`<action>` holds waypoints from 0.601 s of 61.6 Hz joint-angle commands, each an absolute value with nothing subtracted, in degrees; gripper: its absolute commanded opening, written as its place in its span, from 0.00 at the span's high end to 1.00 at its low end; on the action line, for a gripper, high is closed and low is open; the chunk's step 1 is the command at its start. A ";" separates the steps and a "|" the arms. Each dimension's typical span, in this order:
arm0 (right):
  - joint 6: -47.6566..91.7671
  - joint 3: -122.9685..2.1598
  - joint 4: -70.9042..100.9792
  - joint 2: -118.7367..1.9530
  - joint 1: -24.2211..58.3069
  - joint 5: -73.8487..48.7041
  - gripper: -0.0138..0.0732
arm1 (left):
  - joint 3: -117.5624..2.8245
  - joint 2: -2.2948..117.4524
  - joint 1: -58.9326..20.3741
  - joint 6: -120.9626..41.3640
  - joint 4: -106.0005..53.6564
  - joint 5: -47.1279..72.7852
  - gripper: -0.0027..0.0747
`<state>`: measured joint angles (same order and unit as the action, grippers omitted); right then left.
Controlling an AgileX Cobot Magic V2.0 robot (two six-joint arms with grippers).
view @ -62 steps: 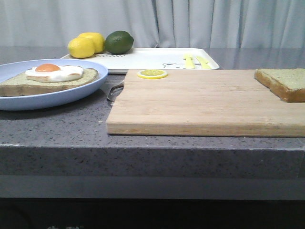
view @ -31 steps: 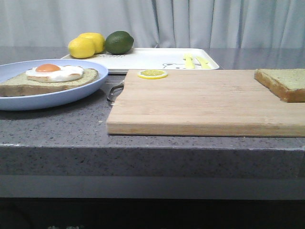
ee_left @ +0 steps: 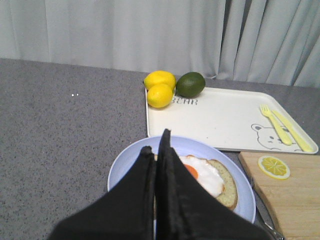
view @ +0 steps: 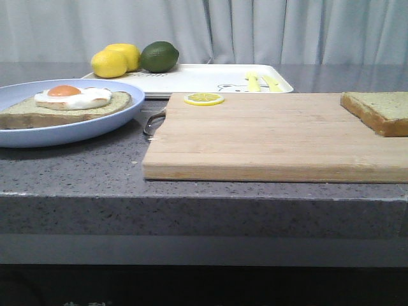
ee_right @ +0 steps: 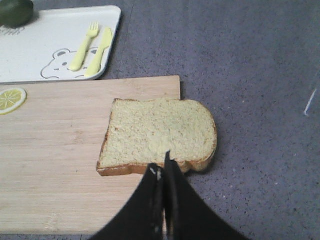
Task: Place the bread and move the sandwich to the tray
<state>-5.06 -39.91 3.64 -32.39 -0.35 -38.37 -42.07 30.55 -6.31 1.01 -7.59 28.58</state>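
In the front view the bread [view: 377, 110] is lying at the right end of the board [view: 268, 137], half off its edge, with no arm showing. In the left wrist view the left end effector [ee_left: 156, 150] is hanging pinched together and empty over the sandwich [ee_left: 207, 177], the tray [ee_left: 220, 117] just beyond. In the right wrist view the right end effector [ee_right: 161, 167], likewise closed and empty, is held well above the counter, long axis lying crosswise, so this arm is looking nearer for the pick.

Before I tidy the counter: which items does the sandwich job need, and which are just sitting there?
Needed: bread; sandwich; tray.

Just sitting: cutting board; lemon slice; two lemons; avocado; yellow fork and knife.
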 commanded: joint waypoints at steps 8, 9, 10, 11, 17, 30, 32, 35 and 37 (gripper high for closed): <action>-4.68 -41.77 3.64 -37.13 -0.54 -37.11 0.91 | -42.51 33.89 -6.12 1.17 -6.40 24.30 0.99; -4.63 -41.77 3.64 -37.39 -0.54 -37.21 0.90 | -42.51 34.04 -6.12 1.17 -6.01 24.30 0.99; -4.64 -41.77 3.64 -37.74 -0.54 -37.32 0.88 | -42.51 34.05 -6.12 1.17 -5.65 24.30 0.99; -4.62 -41.77 3.64 -37.91 -0.54 -37.32 0.87 | -42.51 34.19 -6.12 1.17 -5.33 24.30 0.98; -4.57 -41.77 3.64 -39.17 -0.54 -37.37 0.64 | -42.51 34.30 -6.12 1.17 -3.23 23.95 0.79; -4.57 -41.77 3.64 -40.98 -0.54 -37.37 0.15 | -42.51 34.30 -6.12 1.17 -3.10 22.87 0.33; -4.57 -41.77 3.64 -41.28 -0.54 -37.32 0.15 | -42.51 34.30 -6.12 1.17 -3.10 22.86 0.34; -4.57 -41.77 3.70 -41.88 -0.54 -37.27 0.15 | -42.51 34.30 -6.12 1.17 -3.10 22.63 0.35; -4.57 -41.77 3.86 -42.37 -0.54 -37.27 0.15 | -42.51 34.30 -6.12 1.17 -3.10 22.52 0.36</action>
